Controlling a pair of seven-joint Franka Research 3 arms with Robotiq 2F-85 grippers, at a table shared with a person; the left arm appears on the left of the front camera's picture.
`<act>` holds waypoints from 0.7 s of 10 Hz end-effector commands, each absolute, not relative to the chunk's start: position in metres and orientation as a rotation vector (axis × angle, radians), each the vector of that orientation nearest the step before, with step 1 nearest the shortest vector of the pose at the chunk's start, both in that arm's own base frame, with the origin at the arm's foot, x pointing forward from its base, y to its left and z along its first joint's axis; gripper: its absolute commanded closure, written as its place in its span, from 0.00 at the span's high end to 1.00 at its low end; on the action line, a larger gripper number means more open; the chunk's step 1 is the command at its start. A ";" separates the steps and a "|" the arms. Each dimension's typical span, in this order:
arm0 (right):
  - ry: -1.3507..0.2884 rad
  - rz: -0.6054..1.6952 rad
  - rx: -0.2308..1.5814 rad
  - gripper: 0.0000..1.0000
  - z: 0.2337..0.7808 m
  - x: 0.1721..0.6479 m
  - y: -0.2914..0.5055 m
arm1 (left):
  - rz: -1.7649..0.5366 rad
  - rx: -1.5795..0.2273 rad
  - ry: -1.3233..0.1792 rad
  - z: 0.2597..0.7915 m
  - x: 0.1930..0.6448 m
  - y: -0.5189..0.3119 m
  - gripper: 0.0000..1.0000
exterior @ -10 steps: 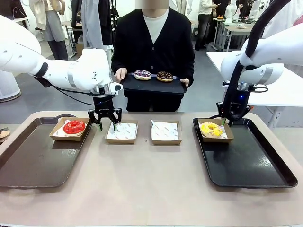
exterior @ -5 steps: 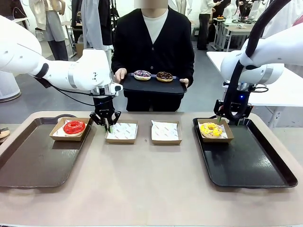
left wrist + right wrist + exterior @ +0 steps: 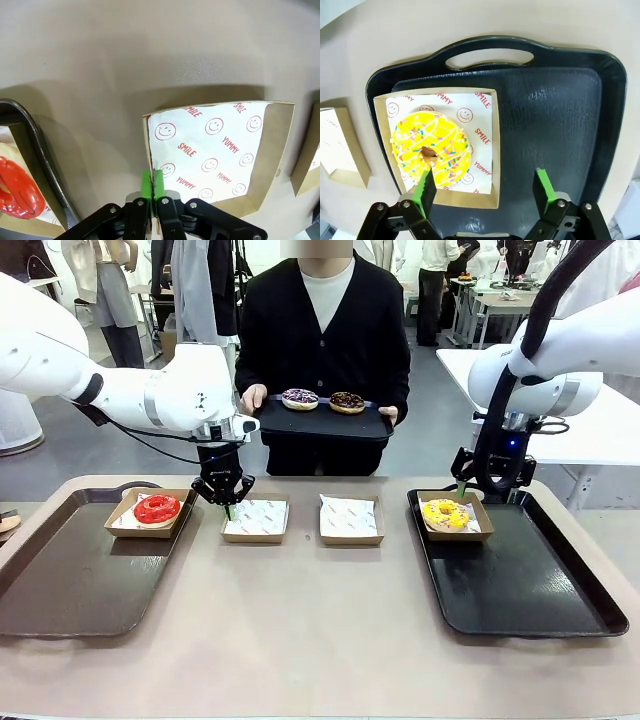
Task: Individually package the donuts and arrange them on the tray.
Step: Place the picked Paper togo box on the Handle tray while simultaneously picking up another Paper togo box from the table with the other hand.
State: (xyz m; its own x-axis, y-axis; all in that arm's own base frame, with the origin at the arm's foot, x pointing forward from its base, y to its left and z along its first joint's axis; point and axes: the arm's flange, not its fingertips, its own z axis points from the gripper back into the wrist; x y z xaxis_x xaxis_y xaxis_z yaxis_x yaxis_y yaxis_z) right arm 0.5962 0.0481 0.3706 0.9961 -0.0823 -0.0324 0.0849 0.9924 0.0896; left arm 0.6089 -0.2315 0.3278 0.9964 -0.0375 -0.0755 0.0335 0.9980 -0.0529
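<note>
The red donut [image 3: 157, 508] [image 3: 15, 185] lies in a cardboard box on the left tray [image 3: 60, 580]. My left gripper [image 3: 228, 502] [image 3: 151, 186] is shut on the left wall of an empty paper-lined box [image 3: 256, 519] [image 3: 215, 150] on the table. The yellow sprinkled donut [image 3: 446, 512] [image 3: 431, 148] sits in its box at the far left corner of the right tray [image 3: 530, 590] [image 3: 560, 115]. Just above that box's back edge hangs my right gripper [image 3: 487, 490] [image 3: 484, 192], open and holding nothing. The person holds a small black tray [image 3: 325, 422] bearing a dark sprinkled donut [image 3: 301, 398] and a chocolate donut [image 3: 348, 401].
A second empty lined box [image 3: 350, 519] stands on the table right of the pinched one. The left tray's front half and most of the right tray are bare. The near half of the table [image 3: 300, 640] is free.
My left gripper has shut on the empty box's wall. My right gripper has opened and lifted slightly off the yellow donut's box.
</note>
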 end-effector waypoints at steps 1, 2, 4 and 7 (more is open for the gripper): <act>0.048 -0.069 0.123 1.00 0.375 0.592 0.045 | -0.036 -0.049 0.081 0.330 0.613 -0.230 0.00; 0.029 -0.084 0.091 1.00 0.371 0.596 0.048 | -0.036 -0.052 0.077 0.328 0.609 -0.231 0.00; 0.029 -0.084 0.091 1.00 0.371 0.596 0.048 | -0.036 -0.052 0.077 0.328 0.609 -0.231 0.00; 0.029 -0.084 0.091 1.00 0.371 0.596 0.048 | -0.036 -0.052 0.077 0.328 0.609 -0.231 0.00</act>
State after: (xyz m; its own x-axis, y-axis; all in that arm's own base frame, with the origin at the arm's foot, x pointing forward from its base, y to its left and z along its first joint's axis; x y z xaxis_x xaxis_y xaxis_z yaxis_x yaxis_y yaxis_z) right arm 0.5952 0.0480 0.3714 0.9961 -0.0797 -0.0378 0.0828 0.9925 0.0900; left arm 0.6088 -0.2316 0.3277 0.9964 -0.0377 -0.0759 0.0337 0.9980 -0.0528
